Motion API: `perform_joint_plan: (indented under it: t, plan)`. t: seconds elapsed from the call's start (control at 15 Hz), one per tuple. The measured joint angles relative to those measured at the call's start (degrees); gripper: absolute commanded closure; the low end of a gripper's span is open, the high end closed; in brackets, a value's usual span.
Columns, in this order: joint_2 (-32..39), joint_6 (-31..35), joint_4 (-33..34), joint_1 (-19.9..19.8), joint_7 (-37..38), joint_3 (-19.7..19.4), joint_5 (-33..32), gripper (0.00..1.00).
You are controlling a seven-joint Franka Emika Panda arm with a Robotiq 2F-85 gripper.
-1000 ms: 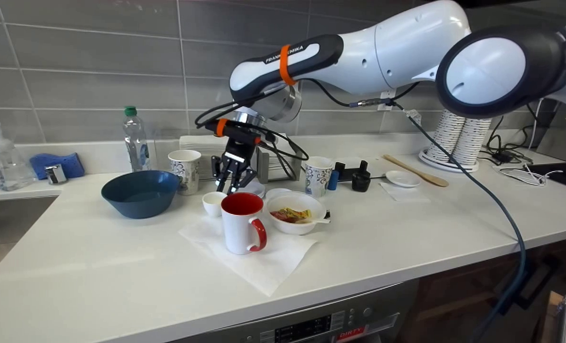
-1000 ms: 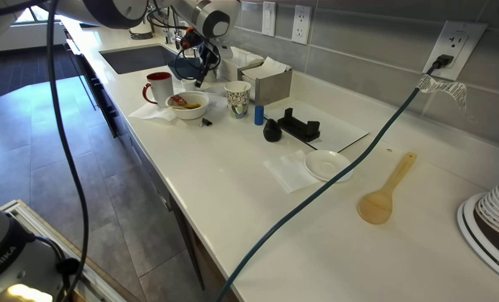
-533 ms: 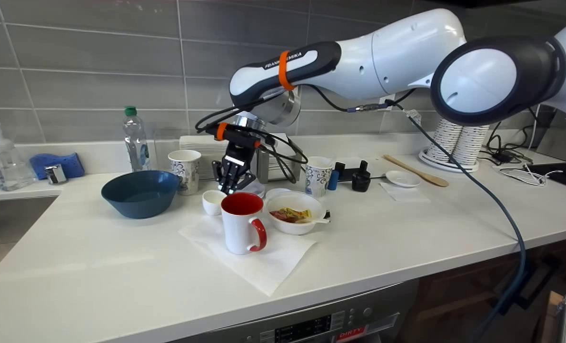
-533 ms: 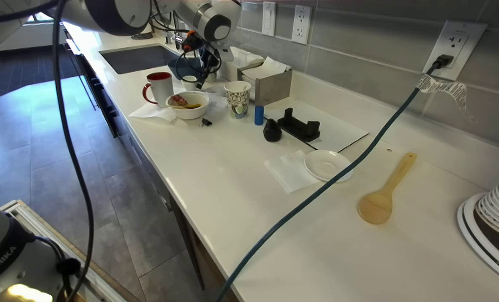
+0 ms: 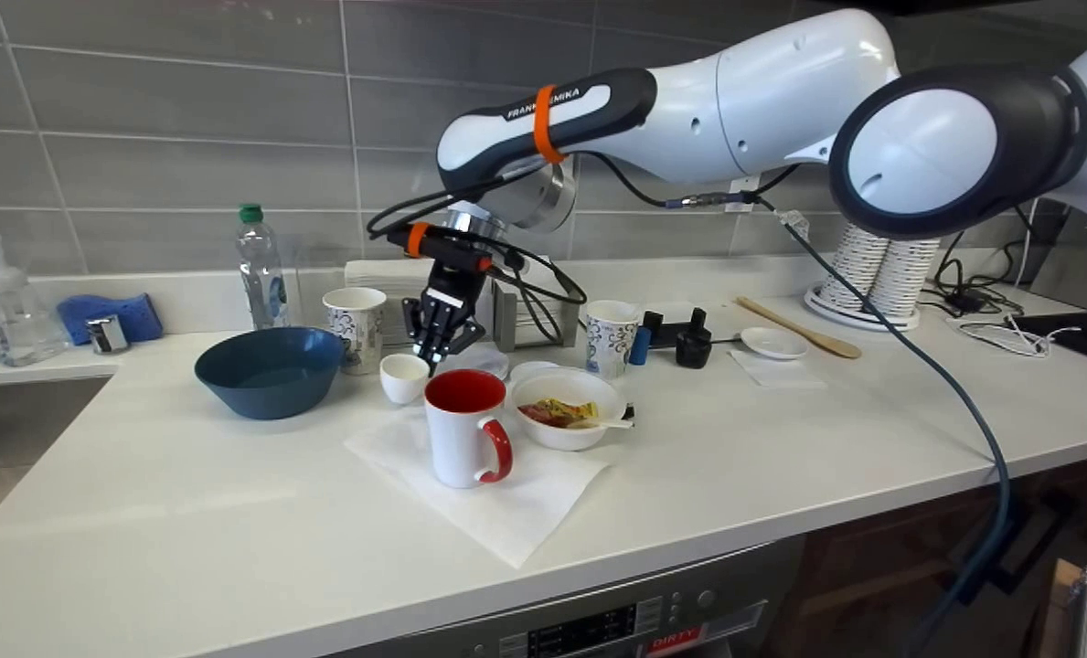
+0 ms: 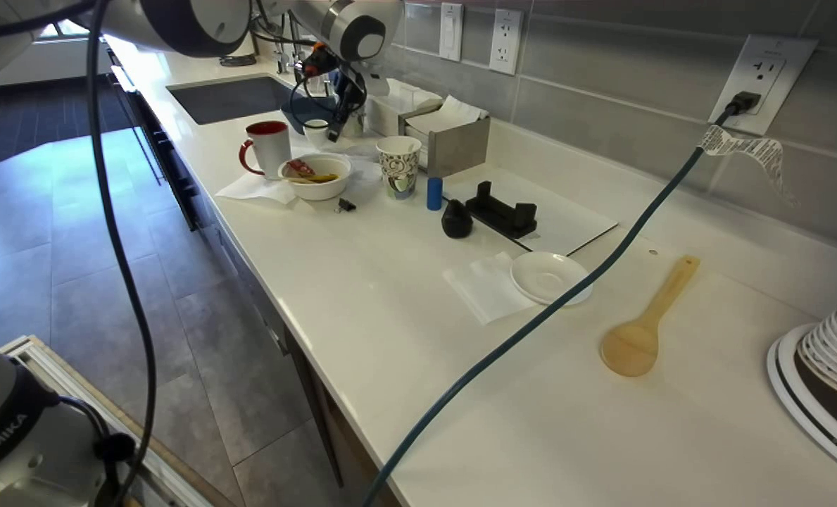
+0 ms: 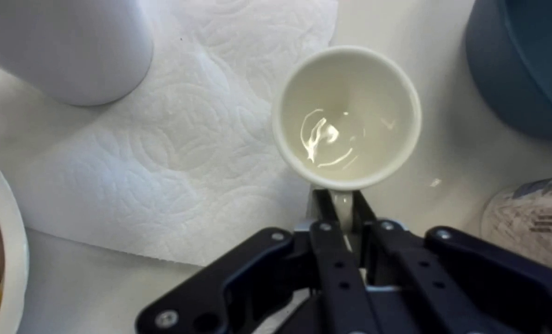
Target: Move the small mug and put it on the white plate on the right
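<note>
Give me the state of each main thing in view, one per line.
Small mug: upright, held by its handle
Gripper: shut on that handle
White plate: lying flat, mug not yet on it
Red-and-white mug: upright on a paper towel
White bowl: upright, red and yellow items inside
Blue bowl: upright
Patterned cups: both upright
Green-capped bottle: upright
Wooden spoon: lying flat
Power plug: pushed into wall outlet

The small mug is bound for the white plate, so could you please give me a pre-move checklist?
1. Gripper shut on handle of small mug: ok.
2. Small mug opening upward: ok.
3. Gap between small mug and red mug: ok in wrist view.
4. Low straight route to plate: not ok, paper cup seems in the way.
5. Blue cable clear of plate: cannot tell, they overlap in an exterior view.
</note>
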Motion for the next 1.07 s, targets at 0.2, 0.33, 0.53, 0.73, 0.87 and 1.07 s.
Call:
perform_joint_plan:
  t: [0.2, 0.33, 0.53, 0.73, 0.87, 1.07]
  plan:
    - [-2.5, -1.2, -0.1, 0.2, 3.4, 0.0, 0.0, 0.97]
    - [-5.3, -1.3, -1.3, 0.1, 5.7, -0.4, 0.0, 0.97]
    - [-11.5, -0.7, -6.7, -0.6, 8.9, -1.5, 0.0, 0.97]
    - [-17.3, 2.0, -13.9, -2.0, 11.5, -2.1, 0.5, 0.97]
    - [-20.4, 5.5, -18.8, -2.9, 12.2, -2.1, 2.4, 0.97]
    - [-24.8, 12.4, -26.8, -3.4, 13.7, -2.1, 5.6, 0.97]
